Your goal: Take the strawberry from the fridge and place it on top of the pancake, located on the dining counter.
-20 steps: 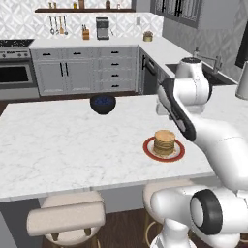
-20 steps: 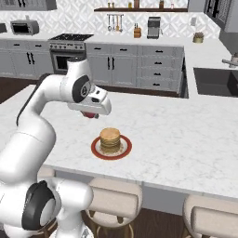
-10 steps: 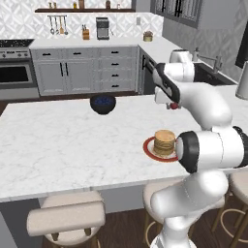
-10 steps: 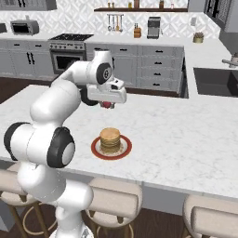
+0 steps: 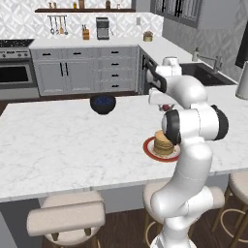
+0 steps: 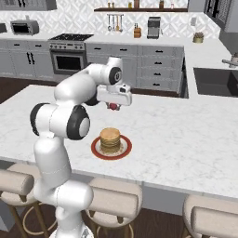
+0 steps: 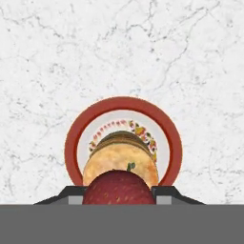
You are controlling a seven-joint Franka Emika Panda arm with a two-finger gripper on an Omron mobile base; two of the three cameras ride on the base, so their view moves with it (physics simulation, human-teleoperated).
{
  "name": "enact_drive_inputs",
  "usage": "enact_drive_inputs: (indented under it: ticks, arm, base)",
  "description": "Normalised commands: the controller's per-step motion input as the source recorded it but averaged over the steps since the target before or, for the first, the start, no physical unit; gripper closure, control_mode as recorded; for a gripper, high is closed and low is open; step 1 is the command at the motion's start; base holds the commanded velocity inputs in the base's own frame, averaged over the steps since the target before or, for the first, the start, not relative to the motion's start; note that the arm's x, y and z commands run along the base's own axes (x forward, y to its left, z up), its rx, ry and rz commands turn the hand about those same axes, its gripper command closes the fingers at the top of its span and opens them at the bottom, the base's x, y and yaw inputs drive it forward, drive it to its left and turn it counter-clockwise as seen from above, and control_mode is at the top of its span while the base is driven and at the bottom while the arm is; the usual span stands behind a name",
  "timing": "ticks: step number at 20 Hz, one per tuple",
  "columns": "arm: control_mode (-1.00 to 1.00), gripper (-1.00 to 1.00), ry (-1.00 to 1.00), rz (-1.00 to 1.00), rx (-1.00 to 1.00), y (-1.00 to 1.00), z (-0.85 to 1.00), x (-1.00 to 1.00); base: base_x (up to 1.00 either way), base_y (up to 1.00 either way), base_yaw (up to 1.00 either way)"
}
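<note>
My gripper (image 7: 119, 193) is shut on the red strawberry (image 7: 119, 188), which bulges between the two dark fingertips (image 7: 164, 193). Straight below it lies the tan pancake (image 7: 119, 159) stack on an orange-red rimmed plate (image 7: 71, 143). From the right base view, the strawberry (image 6: 113, 106) hangs under the hand (image 6: 114, 95), above and slightly behind the pancake (image 6: 110, 138) on the dining counter (image 6: 186, 139). In the left base view the strawberry (image 5: 166, 107) peeks out beside the arm, over the pancake (image 5: 162, 142). The fridge is out of view.
A dark bowl with blue contents (image 5: 102, 103) sits at the counter's far side, left of the arm. Beige stools (image 5: 65, 218) (image 6: 114, 200) line the near edge. The sink worktop (image 6: 216, 81) lies to the right, beyond the dining counter.
The arm has swung so that the hand with the strawberry now hangs above the pancake plate; the grip stays shut.
</note>
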Motion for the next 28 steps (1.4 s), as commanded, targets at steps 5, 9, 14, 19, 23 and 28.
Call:
enact_drive_inputs:
  ticks: [5,9,14,19,23,28]
  arm:
    - [-1.0,1.0,0.0,0.0,0.0,0.1,-0.4,-0.62]
    - [-1.0,1.0,-0.09,0.0,0.0,0.2,-0.19,-0.65]
    - [-1.0,1.0,-0.02,0.0,0.0,-0.01,-0.23,-0.16]
    - [-1.0,1.0,0.0,0.0,0.0,0.0,-0.29,0.0]
    - [-1.0,1.0,0.0,0.0,-0.04,0.0,-0.34,0.06]
    - [-1.0,1.0,0.0,0.0,-0.01,0.0,-0.27,0.07]
  base:
    - [0.0,0.0,0.0]
    - [0.0,0.0,0.0]
    - [0.0,0.0,0.0]
    - [0.0,0.0,0.0]
    - [0.0,0.0,0.0]
    - [0.0,0.0,0.0]
